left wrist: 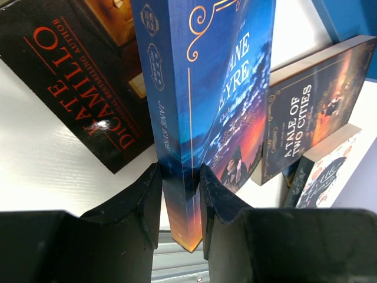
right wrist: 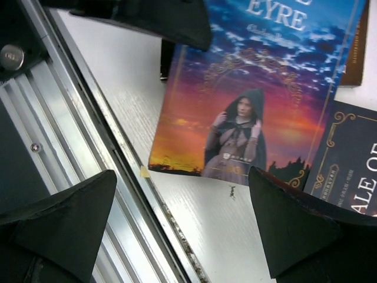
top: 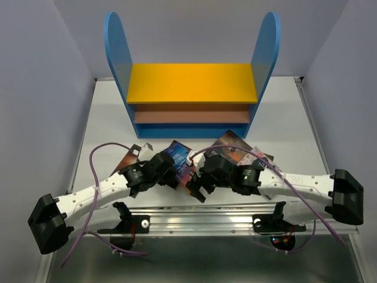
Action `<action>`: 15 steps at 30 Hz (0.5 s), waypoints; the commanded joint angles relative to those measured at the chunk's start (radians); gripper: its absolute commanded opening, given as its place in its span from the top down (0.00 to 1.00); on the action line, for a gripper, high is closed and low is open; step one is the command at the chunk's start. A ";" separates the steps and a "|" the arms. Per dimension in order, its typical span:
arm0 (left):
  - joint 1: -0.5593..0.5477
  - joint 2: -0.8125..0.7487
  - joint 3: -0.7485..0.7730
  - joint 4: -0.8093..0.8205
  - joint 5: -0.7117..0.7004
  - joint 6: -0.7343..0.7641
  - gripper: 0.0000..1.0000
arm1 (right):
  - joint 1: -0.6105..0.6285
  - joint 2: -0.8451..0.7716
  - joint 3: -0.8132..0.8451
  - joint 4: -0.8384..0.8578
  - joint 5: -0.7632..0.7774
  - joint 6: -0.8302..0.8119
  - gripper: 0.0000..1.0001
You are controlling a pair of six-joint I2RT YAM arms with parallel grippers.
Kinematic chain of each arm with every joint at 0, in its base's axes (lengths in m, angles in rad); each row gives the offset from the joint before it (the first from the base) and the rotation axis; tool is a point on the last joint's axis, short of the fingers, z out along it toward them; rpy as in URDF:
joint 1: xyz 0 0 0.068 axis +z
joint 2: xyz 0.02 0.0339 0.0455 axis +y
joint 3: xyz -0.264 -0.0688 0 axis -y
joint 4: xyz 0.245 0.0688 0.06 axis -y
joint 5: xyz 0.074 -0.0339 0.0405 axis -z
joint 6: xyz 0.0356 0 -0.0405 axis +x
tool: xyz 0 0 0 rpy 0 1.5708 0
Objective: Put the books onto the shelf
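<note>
The shelf (top: 192,82) stands at the back of the table, with blue round-topped sides and a yellow top board. My left gripper (left wrist: 179,188) is shut on the spine of the blue Jane Eyre book (left wrist: 200,76), which stands on edge and tilted. The same book (top: 179,156) and left gripper (top: 171,174) sit at the table's middle front. My right gripper (right wrist: 182,218) is open just beside the book's cover (right wrist: 259,88), over bare table, holding nothing. Other books lie flat around: a black DiCamillo (left wrist: 76,88), A Tale of Two Cities (left wrist: 306,118) and a floral one (left wrist: 327,177).
An aluminium rail (top: 200,215) runs along the near edge below both grippers and shows again (right wrist: 70,147) under the right gripper's left finger. More books (top: 232,144) lie between the arms and the shelf. White walls close in the table's sides.
</note>
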 commanded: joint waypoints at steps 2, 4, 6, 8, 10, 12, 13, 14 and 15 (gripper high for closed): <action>-0.002 0.013 0.107 0.034 -0.053 -0.005 1.00 | 0.082 0.042 0.022 0.056 0.160 -0.010 0.00; -0.003 0.028 0.114 0.034 -0.047 -0.001 1.00 | 0.111 0.055 0.007 0.099 0.213 0.004 0.00; -0.003 0.033 0.127 0.030 -0.044 -0.002 1.00 | 0.150 0.091 0.003 0.121 0.304 0.008 0.00; -0.002 0.031 0.136 0.025 -0.044 -0.002 1.00 | 0.163 0.129 -0.001 0.138 0.367 0.007 0.00; -0.003 0.030 0.142 0.022 -0.045 0.002 1.00 | 0.173 0.149 -0.006 0.168 0.382 0.002 0.00; -0.002 0.039 0.156 0.008 -0.044 0.002 1.00 | 0.173 0.167 -0.003 0.194 0.407 -0.002 0.00; -0.003 0.043 0.162 -0.001 -0.042 0.002 1.00 | 0.182 0.174 -0.001 0.201 0.414 -0.005 0.00; -0.003 0.048 0.167 -0.002 -0.039 0.002 1.00 | 0.182 0.181 0.000 0.210 0.431 -0.014 0.00; -0.003 0.052 0.170 -0.005 -0.037 0.004 1.00 | 0.182 0.187 0.002 0.216 0.444 -0.018 0.00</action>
